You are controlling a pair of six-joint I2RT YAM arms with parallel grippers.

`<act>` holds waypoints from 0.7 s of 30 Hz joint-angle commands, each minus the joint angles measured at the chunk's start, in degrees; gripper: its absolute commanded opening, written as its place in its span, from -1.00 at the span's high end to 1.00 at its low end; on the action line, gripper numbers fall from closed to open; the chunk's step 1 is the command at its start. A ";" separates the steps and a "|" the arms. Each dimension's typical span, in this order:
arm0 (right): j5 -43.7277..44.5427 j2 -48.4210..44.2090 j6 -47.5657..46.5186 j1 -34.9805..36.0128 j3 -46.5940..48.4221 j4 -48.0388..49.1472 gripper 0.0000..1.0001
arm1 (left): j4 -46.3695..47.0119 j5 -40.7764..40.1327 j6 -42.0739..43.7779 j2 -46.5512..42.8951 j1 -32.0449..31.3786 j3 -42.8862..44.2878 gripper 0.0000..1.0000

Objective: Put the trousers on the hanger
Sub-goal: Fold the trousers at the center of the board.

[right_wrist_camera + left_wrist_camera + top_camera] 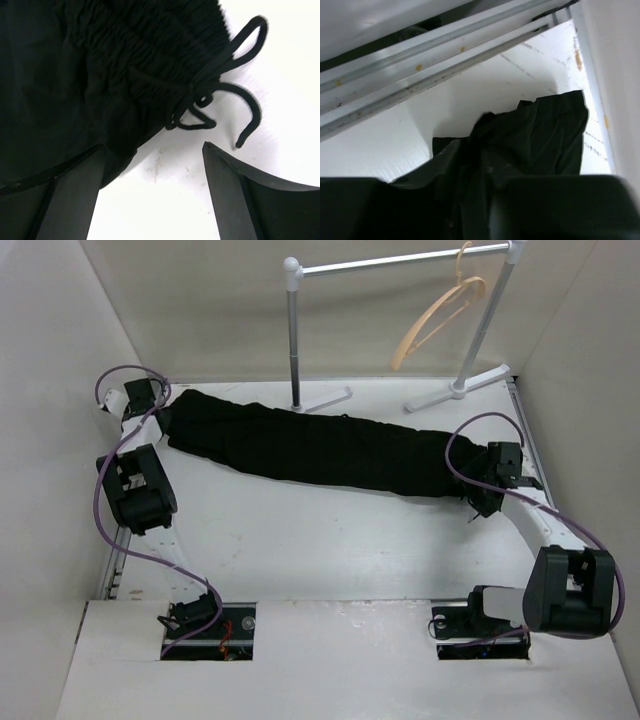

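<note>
The black trousers [320, 448] lie stretched across the table, leg ends at the far left and waistband at the right. My left gripper [163, 418] sits at the leg ends. In the left wrist view its dark fingers [560, 210] stand close together with a ridge of black trouser cloth [545, 135] running down between them at the gripper [475, 185]. My right gripper [478, 498] is at the waistband, open [152, 150] over bare table, the gathered waistband [75, 75] and its drawstring [235, 90] just beyond the fingertips. The tan wooden hanger [440, 312] hangs on the rail at the back right.
A white-and-grey rail stand [400, 260] stands at the back, its feet [325, 400] just behind the trousers. White walls close in on both sides. A metal edge rail [420, 70] runs along the table's left side near my left gripper.
</note>
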 commanded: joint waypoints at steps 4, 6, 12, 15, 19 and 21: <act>-0.57 1.05 0.02 -2.12 3.45 2.10 -0.69 | -2.42 -1.36 1.38 -2.81 0.33 -2.14 0.17; -0.66 1.49 0.28 -2.39 3.54 2.18 -0.70 | -3.21 -4.00 0.67 -5.88 0.33 -5.04 0.01; -1.10 7.89 1.25 -3.61 3.62 6.66 -0.62 | 3.37 0.89 -3.19 -12.49 -2.39 -17.35 -0.29; -2.94 11.42 2.39 -4.93 3.01 10.08 -0.41 | 6.62 5.64 -5.65 -11.53 -3.80 -20.34 -0.34; -4.17 12.04 3.45 -6.69 1.87 12.11 -0.21 | 10.13 8.90 -7.58 -9.42 -4.33 -20.96 -0.35; -4.09 12.21 3.45 -7.31 1.78 12.21 -0.09 | 11.90 10.13 -8.55 -7.84 -4.33 -20.44 -0.35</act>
